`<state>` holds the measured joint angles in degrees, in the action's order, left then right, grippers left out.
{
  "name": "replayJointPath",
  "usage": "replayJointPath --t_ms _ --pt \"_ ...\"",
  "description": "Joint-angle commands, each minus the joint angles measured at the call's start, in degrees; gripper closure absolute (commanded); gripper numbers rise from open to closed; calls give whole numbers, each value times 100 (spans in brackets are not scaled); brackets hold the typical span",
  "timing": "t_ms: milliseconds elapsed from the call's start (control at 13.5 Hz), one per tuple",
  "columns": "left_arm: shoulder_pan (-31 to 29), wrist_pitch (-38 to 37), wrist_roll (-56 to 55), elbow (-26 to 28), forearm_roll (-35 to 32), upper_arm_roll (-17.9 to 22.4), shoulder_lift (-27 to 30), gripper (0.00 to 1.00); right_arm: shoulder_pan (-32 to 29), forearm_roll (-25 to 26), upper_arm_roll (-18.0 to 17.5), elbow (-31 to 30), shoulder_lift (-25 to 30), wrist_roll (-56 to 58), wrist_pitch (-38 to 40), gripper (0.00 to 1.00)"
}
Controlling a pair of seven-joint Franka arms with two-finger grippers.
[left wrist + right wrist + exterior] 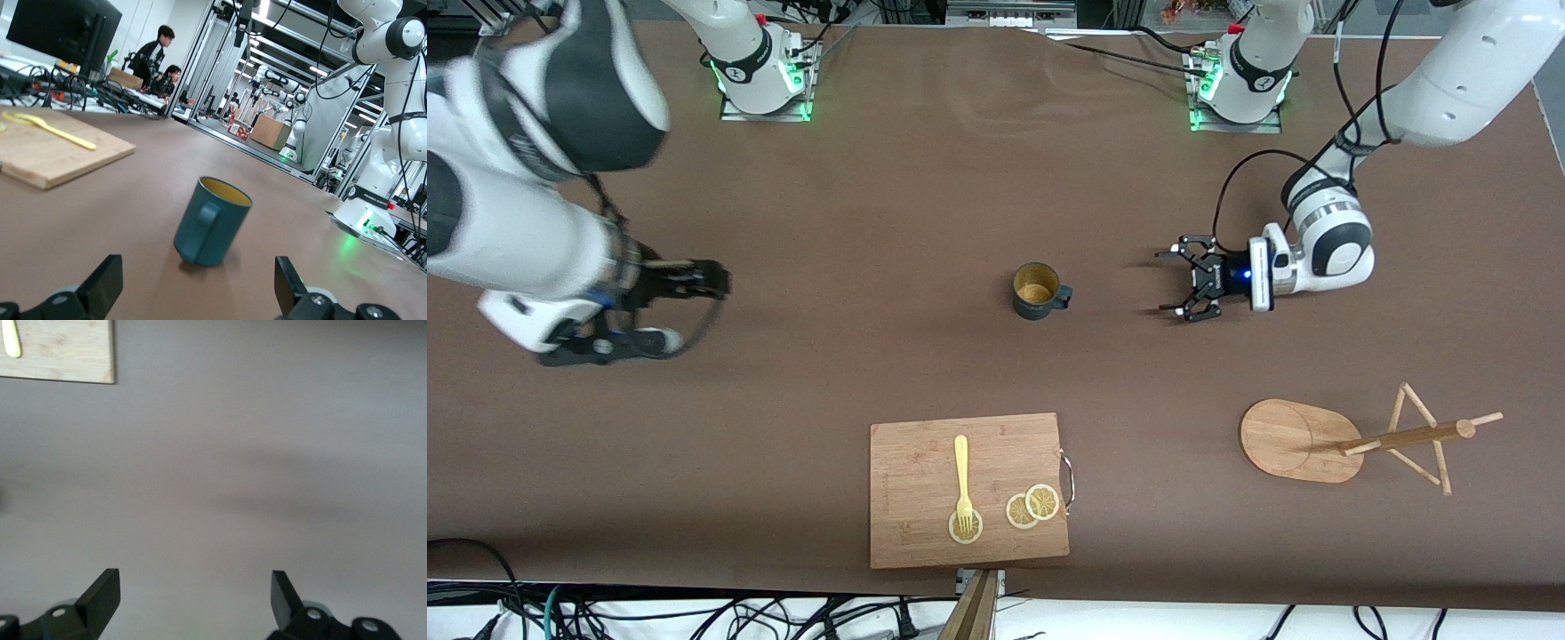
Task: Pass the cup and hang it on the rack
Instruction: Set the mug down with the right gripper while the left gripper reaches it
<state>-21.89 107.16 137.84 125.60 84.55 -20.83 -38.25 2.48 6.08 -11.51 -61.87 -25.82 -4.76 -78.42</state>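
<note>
Teal cup [1038, 291] stands upright mid-surface, handle toward the left pincer [1181, 283], which is spread wide and low beside it, lined up for a grab, while the right pincer [713, 283] moves, also wide, and the bamboo rack [1352, 437] stands apart.

Brown matte table surface [925, 178] filled most of the front view. Tangled cables [649, 613] lay along a white strip at its near edge. The left wrist view showed a lab hall: a dark monitor [60, 30] over a cluttered bench [40, 87], two seated people [157, 57], metal frame posts [213, 60], cardboard boxes [270, 130], and bright ceiling strip lights [320, 37]. Green light glowed on the tabletop.
</note>
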Motion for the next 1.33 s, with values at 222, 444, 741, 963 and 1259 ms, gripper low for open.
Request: replayJointPath --t_ms 222,444,741,963,1259 --pt "921 236 927 -361 1148 44 -288 0 -529 -19 358 -763 1217 502 328 0" --pt "1291 367 1262 -536 1519 44 -551 0 -547 -28 604 -923 1648 537 284 0" --pt "1581 376 2070 -633 1915 44 -912 0 -669 -11 711 -1221 2044 502 406 0" --pt "1819 429 2580 -633 2319 36 -1097 0 -793 -124 720 -1687 2248 896 336 0" --pt "1925 411 2914 -624 2338 36 -1167 4 -942 -467 790 -1846 2248 1029 389 0"
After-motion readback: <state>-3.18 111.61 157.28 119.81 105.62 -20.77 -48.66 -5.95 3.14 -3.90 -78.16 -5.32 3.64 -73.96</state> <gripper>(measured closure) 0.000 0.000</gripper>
